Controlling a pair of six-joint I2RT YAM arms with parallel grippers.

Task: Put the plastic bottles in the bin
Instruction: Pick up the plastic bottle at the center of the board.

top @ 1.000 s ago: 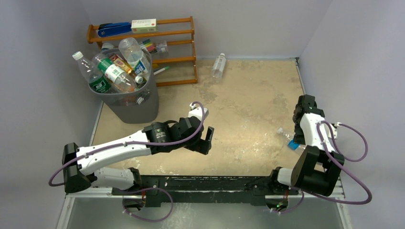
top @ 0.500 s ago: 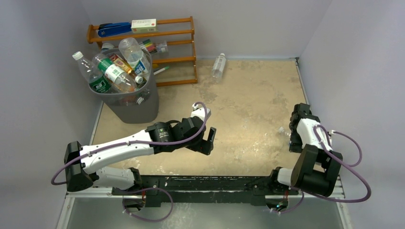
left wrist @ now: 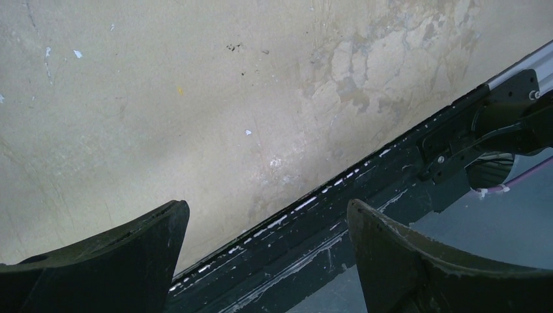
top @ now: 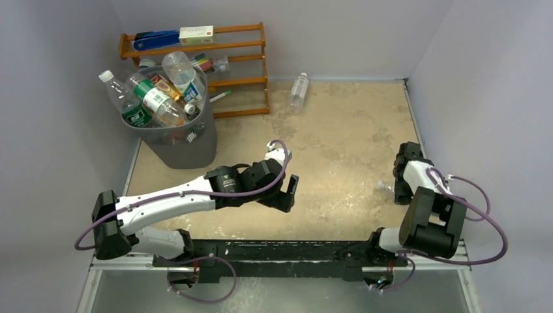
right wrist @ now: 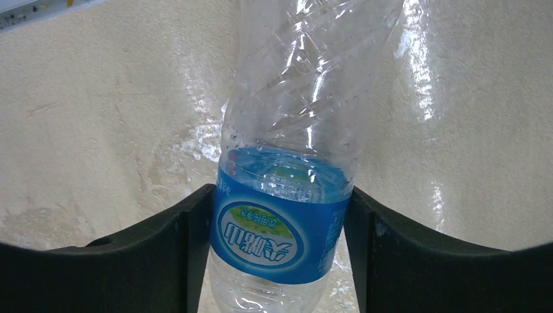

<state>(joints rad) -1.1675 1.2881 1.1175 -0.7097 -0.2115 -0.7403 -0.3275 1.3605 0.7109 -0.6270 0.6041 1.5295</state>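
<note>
Closest to me, at the near edge of the table (top: 339,130), the left gripper (left wrist: 267,205) hangs open and empty. Between its spread fingers I see only bare tabletop and the black mounting rail (left wrist: 365,189).

Over on the right side, the right gripper (right wrist: 279,192) is down at the table with a blue-labelled bottle (right wrist: 277,238) between its fingers. Both fingers press against the sides of the label, so I take it as gripped. The bottle is clear and crumpled, and it lies on the table with its neck pointing away from the wrist.

Further back on the left stands the bin (top: 195,147), already heaped above its rim with bottles (top: 156,98). One of them leans out over the left edge. Most of the job looks done.

As far as I can see, two bottles are left: the one in the right gripper and a clear bottle (top: 298,88) lying by the far wall.

Just behind the bin is the wooden rack (top: 241,45) holding markers and boxes, with a green marker (top: 220,96) on the table beside it. These crowd the bin's far side. The bin is well apart from the right arm, with the left arm stretched between them, and the pile is so full that another bottle may roll off.
</note>
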